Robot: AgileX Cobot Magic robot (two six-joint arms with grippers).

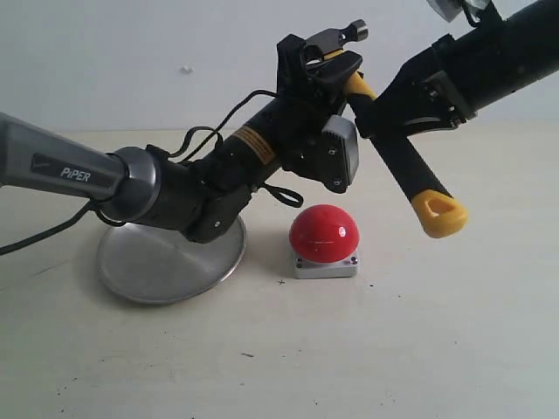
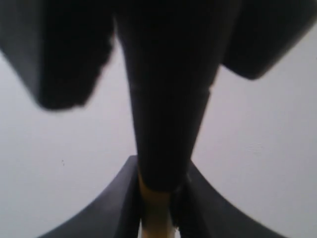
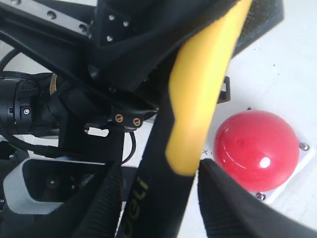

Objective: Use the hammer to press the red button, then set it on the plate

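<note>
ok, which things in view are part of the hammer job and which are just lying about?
Job: hammer, red button, plate, left tool gripping the hammer, right tool around its handle.
Not job: black cable, table.

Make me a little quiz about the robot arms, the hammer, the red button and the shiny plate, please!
1. True or false: the small claw hammer with the yellow-and-black handle is lying on the round silver metal plate.
2. Pick one: the glossy red dome button on its square grey base is
A) on the plate
B) on the table, beside the plate
C) held up in the air
3. Short answer: which gripper clamps the hammer close to its dark metal head?

Key
1. False: the hammer is up in the air.
2. B
3. The left gripper.
</note>
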